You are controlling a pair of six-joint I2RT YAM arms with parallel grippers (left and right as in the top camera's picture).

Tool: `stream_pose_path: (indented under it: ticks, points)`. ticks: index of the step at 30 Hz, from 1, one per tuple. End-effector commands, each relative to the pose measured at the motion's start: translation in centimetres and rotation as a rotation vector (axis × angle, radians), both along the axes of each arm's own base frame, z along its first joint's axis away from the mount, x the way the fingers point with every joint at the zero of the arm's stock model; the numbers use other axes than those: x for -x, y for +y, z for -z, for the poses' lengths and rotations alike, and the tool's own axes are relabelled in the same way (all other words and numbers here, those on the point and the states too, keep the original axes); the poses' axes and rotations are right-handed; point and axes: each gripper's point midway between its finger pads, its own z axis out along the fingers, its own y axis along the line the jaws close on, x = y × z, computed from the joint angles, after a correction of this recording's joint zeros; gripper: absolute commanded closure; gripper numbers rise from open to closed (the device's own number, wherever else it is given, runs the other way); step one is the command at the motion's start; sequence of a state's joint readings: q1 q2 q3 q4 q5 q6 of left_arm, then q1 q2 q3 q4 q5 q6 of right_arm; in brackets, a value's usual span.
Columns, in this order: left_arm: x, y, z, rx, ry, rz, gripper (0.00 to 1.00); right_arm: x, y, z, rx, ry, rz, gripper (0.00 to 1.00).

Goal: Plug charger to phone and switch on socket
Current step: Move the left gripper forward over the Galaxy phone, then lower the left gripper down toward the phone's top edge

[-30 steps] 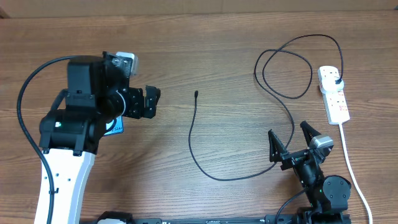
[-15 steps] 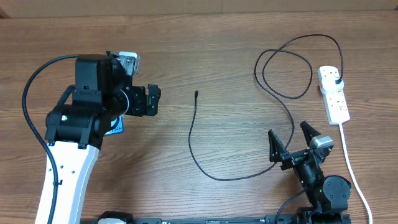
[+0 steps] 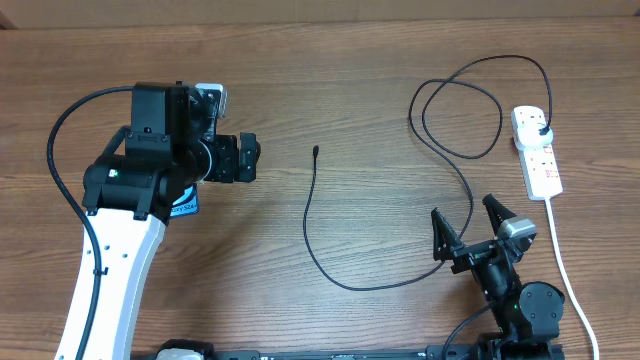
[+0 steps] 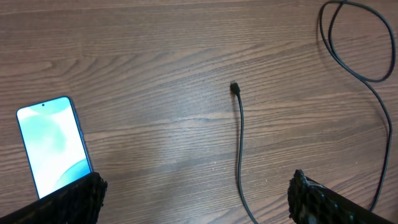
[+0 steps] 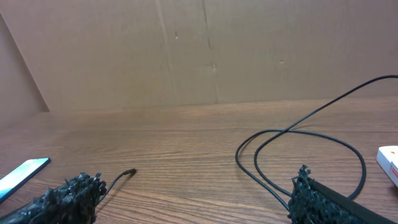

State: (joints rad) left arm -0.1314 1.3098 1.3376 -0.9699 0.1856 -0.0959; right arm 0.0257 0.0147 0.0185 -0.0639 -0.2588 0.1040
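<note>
brown wood-grain table (image 3: 330, 60) carries everything, with a plain cardboard wall (image 5: 186, 50) behind it. the slim rectangular smartphone with a light blue screen (image 4: 53, 146) lies flat at the left, mostly hidden under the left arm in the overhead view. the left gripper (image 4: 198, 202) hovers between the phone and the small connector tip (image 4: 235, 88), fingers spread wide, holding nothing. the long thin black charger cable (image 3: 308, 225) curves away from that tip, loops, and ends at a black plug (image 3: 541, 128) seated in the white elongated power strip (image 3: 540, 165) at the far right. the right gripper (image 3: 466, 222) sits near the front edge, jaws wide and empty, just beside the cable.
</note>
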Motion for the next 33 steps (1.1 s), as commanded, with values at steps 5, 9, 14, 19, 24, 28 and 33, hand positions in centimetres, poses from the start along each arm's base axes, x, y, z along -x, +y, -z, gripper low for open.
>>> stream_pose_path:
  ticks: [5,9,14,19,24,28,33]
  points:
    - [-0.3,-0.2,-0.7,-0.001,-0.012,-0.005,0.03,0.0,0.0,0.1,0.001,-0.009,-0.002,0.0]
    - [-0.3,-0.2,-0.7,-0.001,-0.012,-0.004,0.03,0.0,0.0,0.1,0.001,-0.009,-0.001,0.0]
    - [-0.4,-0.2,-0.7,-0.001,-0.011,-0.005,0.04,0.0,0.0,0.1,0.001,-0.008,-0.001,0.0]
    - [-0.3,-0.2,-0.7,0.007,-0.007,-0.016,0.05,0.0,0.0,0.1,0.001,-0.009,-0.001,0.0]
    - [-0.3,-0.2,-1.2,0.013,-0.012,-0.023,0.05,0.0,0.0,0.1,0.001,-0.009,-0.001,0.0]
    - [-0.4,-0.2,-2.7,0.022,-0.029,-0.031,0.05,0.0,0.0,0.1,0.001,-0.009,-0.002,0.0]
    - [-0.3,-0.2,-4.5,0.026,-0.056,-0.031,0.06,0.0,0.0,0.1,0.001,-0.009,-0.001,0.0]
